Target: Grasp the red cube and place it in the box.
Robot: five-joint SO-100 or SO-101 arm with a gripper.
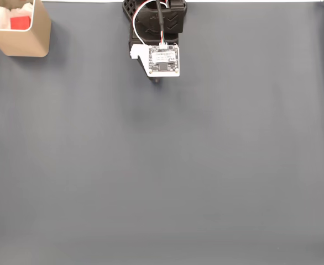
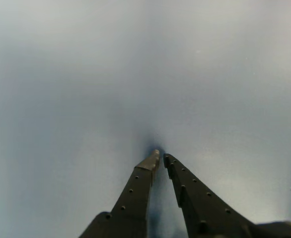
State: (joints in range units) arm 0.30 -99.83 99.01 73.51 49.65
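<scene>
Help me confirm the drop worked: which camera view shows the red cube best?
The fixed view. There the red cube sits inside the box at the top-left corner, partly cut off by the frame edge. The wrist view gives the gripper, fingertips nearly together with nothing between them, above the bare grey mat.
</scene>
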